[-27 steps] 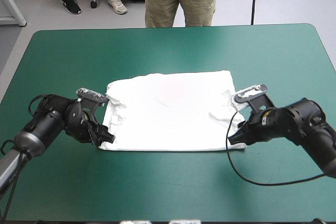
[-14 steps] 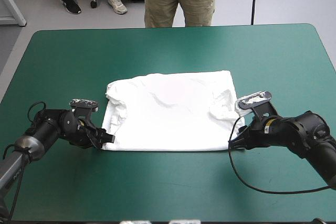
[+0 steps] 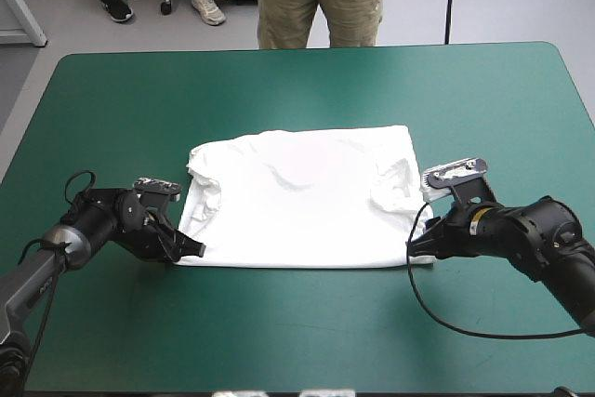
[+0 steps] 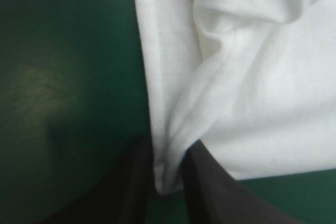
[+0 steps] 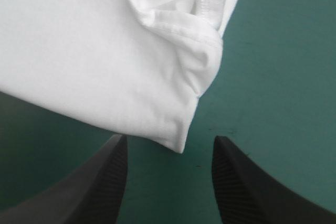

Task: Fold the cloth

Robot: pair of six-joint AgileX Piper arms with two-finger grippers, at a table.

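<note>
The white T-shirt (image 3: 302,202) lies flat on the teal-green cover as a folded rectangle, with sleeve creases at both side edges. My left gripper (image 3: 189,249) rests low at the shirt's near left corner. In the left wrist view its black fingers (image 4: 205,182) are all but together, with the T-shirt (image 4: 252,77) corner pinched between them. My right gripper (image 3: 416,250) sits at the near right corner. In the right wrist view the right gripper (image 5: 169,145) stands open, and the T-shirt (image 5: 105,51) corner points into the gap without touching either finger.
The teal-green cover (image 3: 307,323) shows on every side of the shirt, with wide margins to the table's near, far and side edges.
The left arm has sunk lower to the table at the shirt's near left corner. The shirt's right sleeve fold has settled.
</note>
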